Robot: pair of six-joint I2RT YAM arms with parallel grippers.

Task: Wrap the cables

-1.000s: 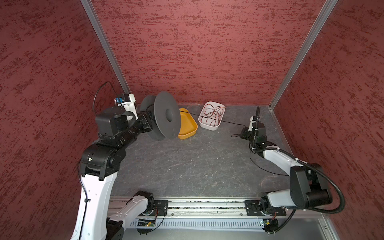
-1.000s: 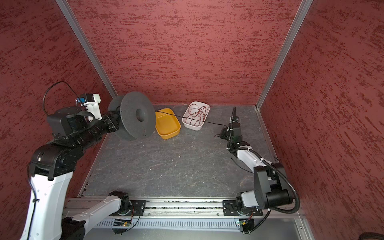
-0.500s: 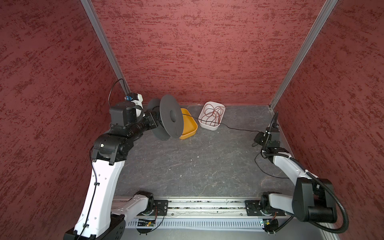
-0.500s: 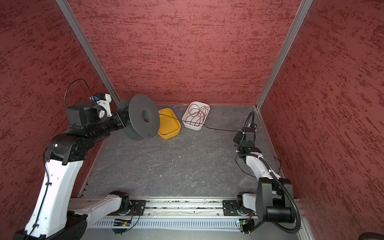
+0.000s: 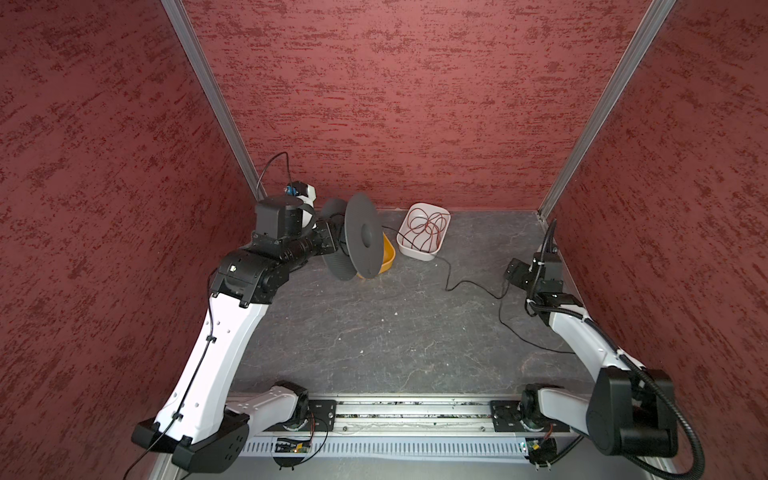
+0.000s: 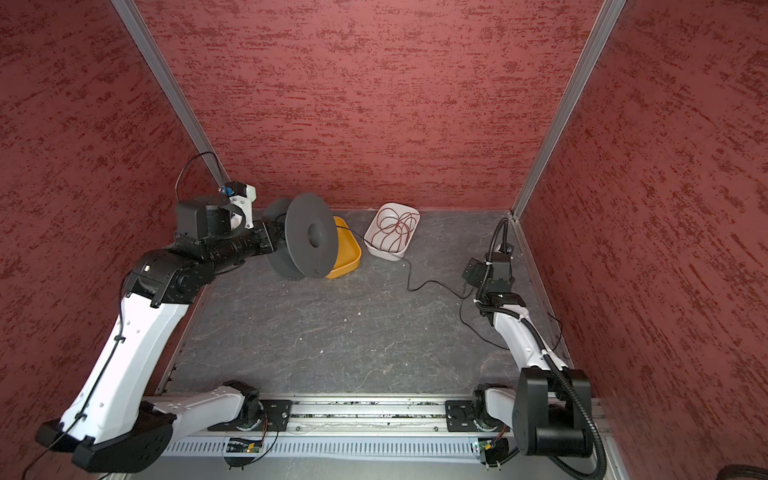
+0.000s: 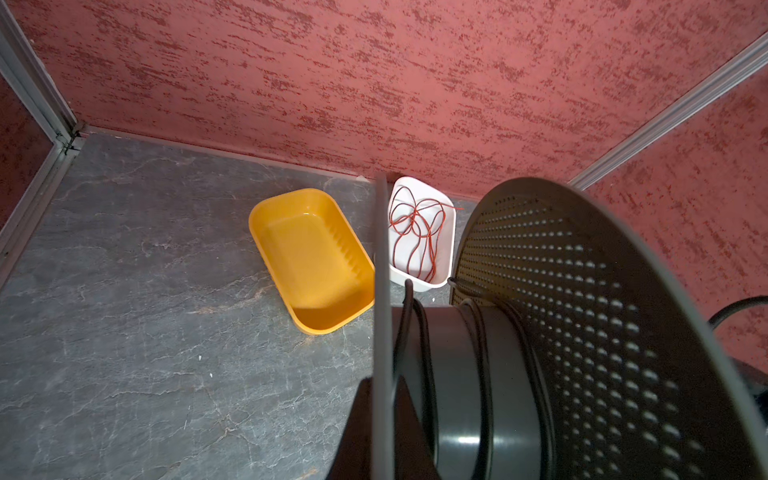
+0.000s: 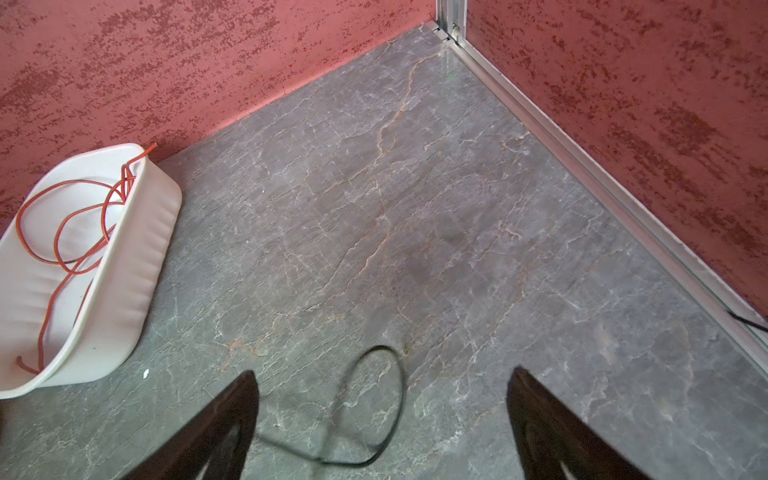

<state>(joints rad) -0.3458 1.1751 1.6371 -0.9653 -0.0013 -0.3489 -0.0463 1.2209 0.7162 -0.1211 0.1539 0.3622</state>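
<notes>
Winding with no tension risks loose turns slipping on the hub: your right gripper (image 8: 382, 372) has its jaws spread wide, holding nothing, above the thin black wire (image 8: 402, 399), which lies slack on the grey floor (image 5: 374, 332). Your left gripper (image 5: 330, 241) is clamped on the black plastic spool (image 5: 363, 239). The wire's long axis runs, wavering, from the spool across toward the right gripper.

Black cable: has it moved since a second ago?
Yes. The black cable dropped from a taut line onto the table, lying slack right of the white tray.
</notes>
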